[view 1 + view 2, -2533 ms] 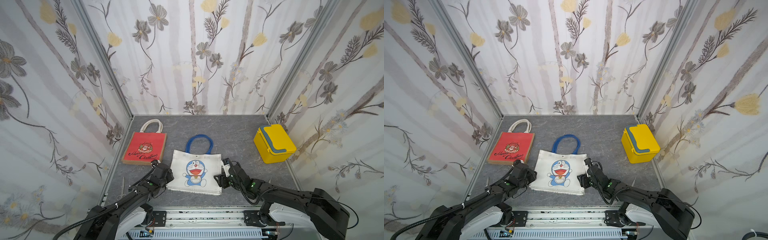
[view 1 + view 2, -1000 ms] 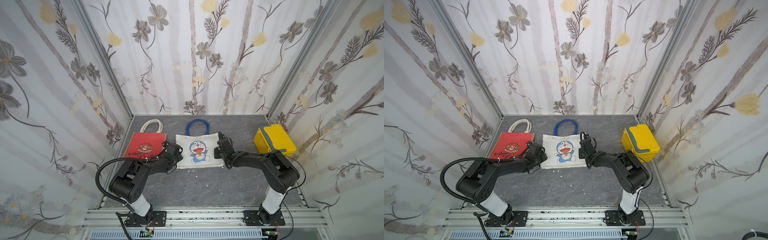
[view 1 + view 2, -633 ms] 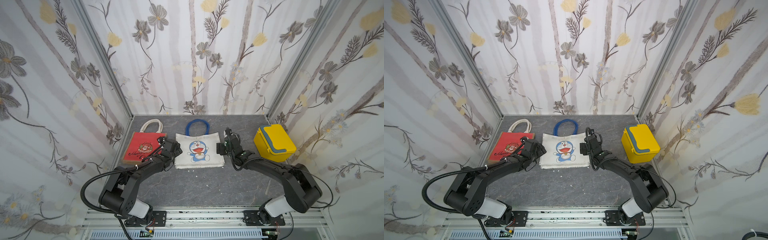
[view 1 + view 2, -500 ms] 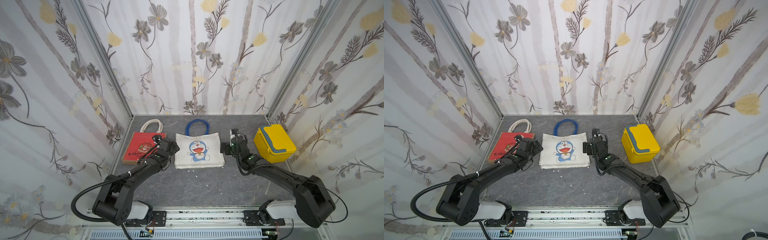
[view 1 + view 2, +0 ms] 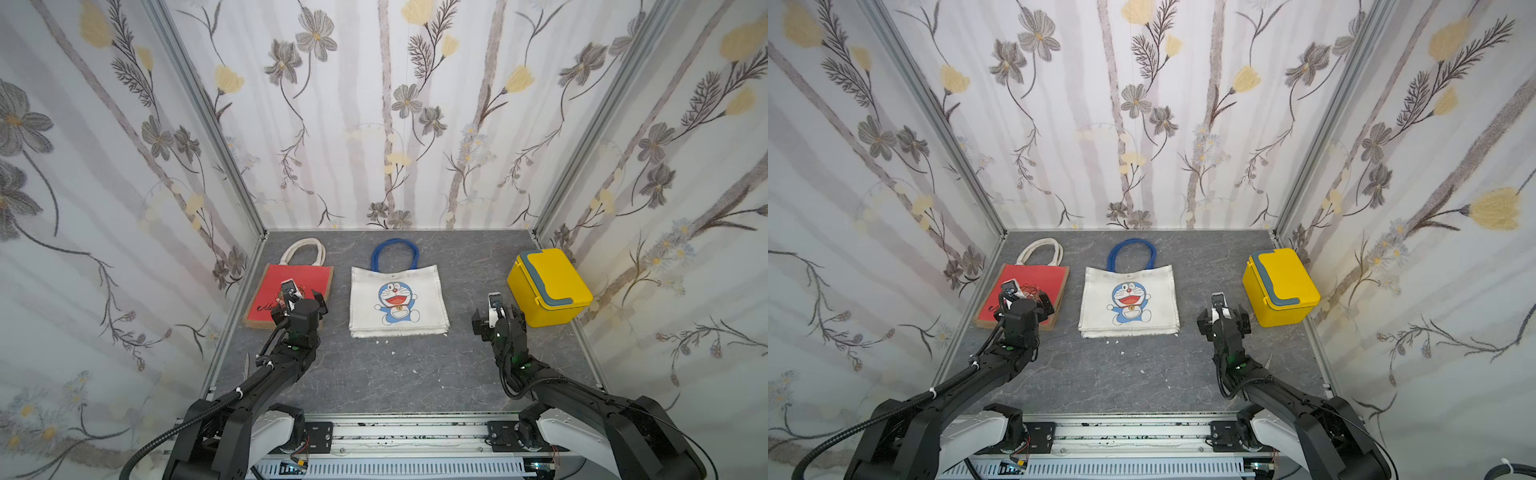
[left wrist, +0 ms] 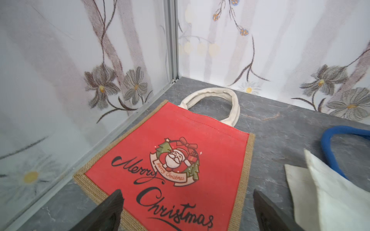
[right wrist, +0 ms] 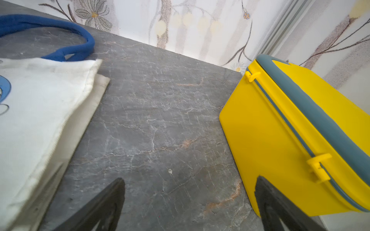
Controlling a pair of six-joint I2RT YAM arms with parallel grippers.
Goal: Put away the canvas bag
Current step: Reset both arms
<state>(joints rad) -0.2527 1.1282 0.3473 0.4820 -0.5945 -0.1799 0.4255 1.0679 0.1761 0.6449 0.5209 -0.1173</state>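
- Grey marbled tabletop (image 5: 395, 382), closed in on three sides by flower-papered walls (image 5: 374, 124). The fourth side is bounded by the metal rail (image 5: 415, 432) that carries both arm bases.
- Canvas bag (image 5: 398, 301): white with a cartoon print, it lies flat at mid-width in the rear half. Its blue handles (image 7: 40, 22) point toward the back wall, and neither arm holds it.
- Open room: strips of bare tabletop run along both sides of the canvas bag, and a broad bare area stretches from its near edge to the rail, between the two arms.
- Left gripper (image 5: 302, 296): jaws spread wide and empty, poised over the near right part of the red Christmas bag (image 5: 303, 274). The wrist view shows its fingers (image 6: 112, 208) framing the lettering.
- Red Christmas bag: flat, just beside the left wall, with cream handles (image 6: 234, 106) toward the back corner. A narrow strip of tabletop separates it from the canvas bag.
- Right gripper (image 5: 497, 322): jaws spread wide and empty, over bare tabletop between the canvas bag and the yellow box (image 5: 548, 286), nearer the box.
- Yellow box: lid closed, grey-blue trim, set close to the right wall. In the wrist view one finger (image 7: 274, 206) overlaps its side; whether they touch cannot be told.
- Crumbs (image 5: 386, 341): small white specks scattered just before the canvas bag's near edge.
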